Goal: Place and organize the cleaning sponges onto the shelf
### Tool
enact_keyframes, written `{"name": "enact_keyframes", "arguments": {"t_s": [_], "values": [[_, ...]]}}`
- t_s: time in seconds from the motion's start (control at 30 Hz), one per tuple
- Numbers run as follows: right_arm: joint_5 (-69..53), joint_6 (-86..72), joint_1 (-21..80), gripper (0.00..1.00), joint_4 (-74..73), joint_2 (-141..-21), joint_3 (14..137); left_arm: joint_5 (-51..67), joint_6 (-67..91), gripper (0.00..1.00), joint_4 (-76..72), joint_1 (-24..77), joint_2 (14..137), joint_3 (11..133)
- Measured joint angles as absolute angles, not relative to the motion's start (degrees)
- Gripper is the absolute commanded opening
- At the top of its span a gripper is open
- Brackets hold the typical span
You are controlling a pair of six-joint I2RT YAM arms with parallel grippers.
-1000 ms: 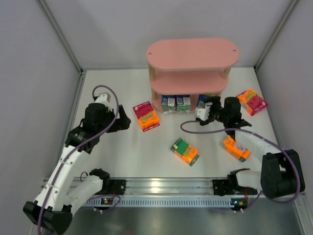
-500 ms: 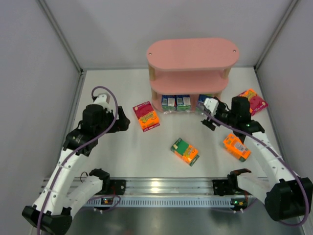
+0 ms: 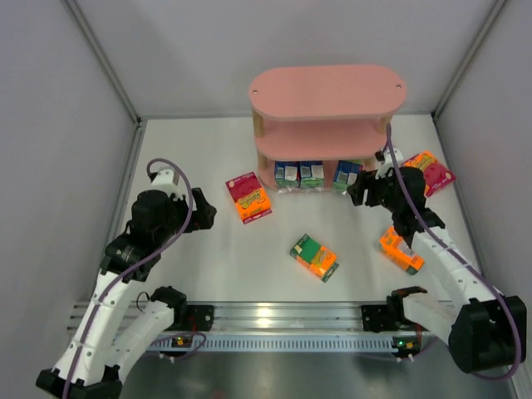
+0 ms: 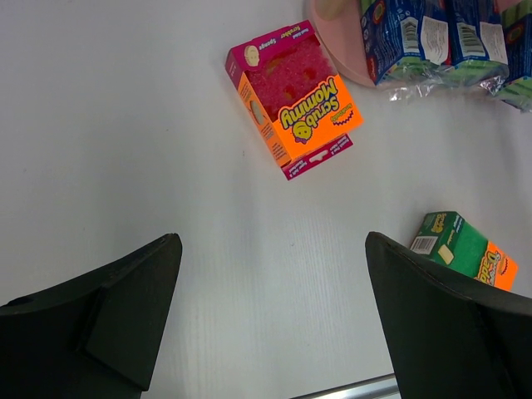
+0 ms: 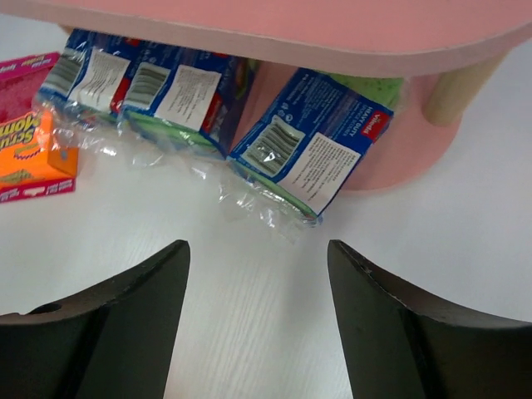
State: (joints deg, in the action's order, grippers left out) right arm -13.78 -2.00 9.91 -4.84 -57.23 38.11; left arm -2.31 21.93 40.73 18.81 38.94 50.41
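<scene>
Withdrawn from leaning blue pack [image 5: 316, 150] on shelf [image 5: 332, 33] bottom tier: right hand [image 5: 256, 249], released. Left hand [image 4: 273, 241]: empty. Next, probably: orange-and-magenta pack [image 3: 429, 172], shelf's 4 o'clock.

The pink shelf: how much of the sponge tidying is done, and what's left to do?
Done: three blue-and-white packs sit at the bottom tier of the shelf, though the tilted pack on the right leans askew. In hand: nothing; the left gripper and right gripper are open and empty. Left on the table: an orange-and-magenta pack, a second orange-and-magenta pack, a green-and-orange pack and an orange pack.
</scene>
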Motion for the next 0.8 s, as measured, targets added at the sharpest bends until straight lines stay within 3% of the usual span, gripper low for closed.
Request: {"name": "enact_keyframes", "arguments": {"t_s": [0.47,0.8], "values": [[-13.06,-23.99,2.76,0.69,15.55,-70.28,32.21,-2.42,22.61,0.98,40.71,18.81,37.87,49.28],[-18.61,-35.29,-0.95,0.62,26.00,-79.59,31.09,-2.44,22.85,0.98,40.71,18.81,38.41,49.28]]}}
